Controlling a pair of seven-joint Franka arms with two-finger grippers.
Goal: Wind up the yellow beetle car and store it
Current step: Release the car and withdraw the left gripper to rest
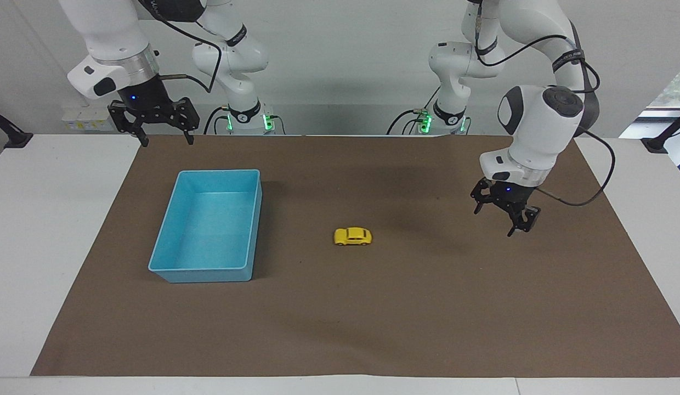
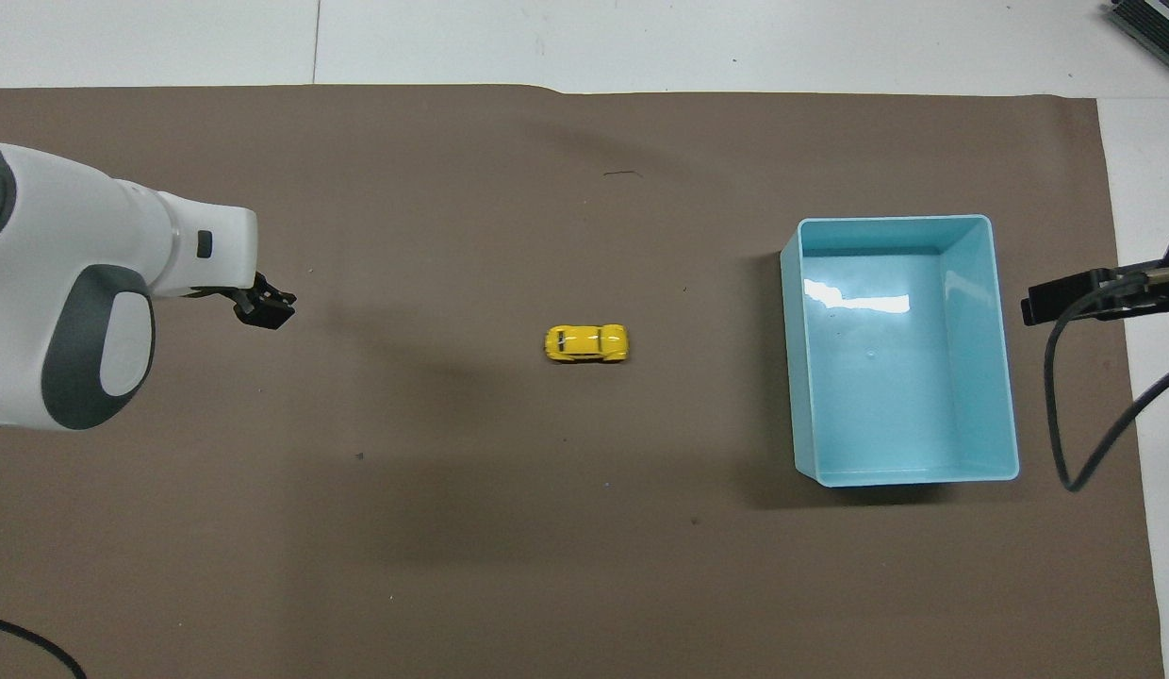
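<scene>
White table; brown mat; car, bin.

The yellow beetle car stands on the brown mat between the left gripper (raised, holding nothing) and the blue bin, apart from both.
</scene>
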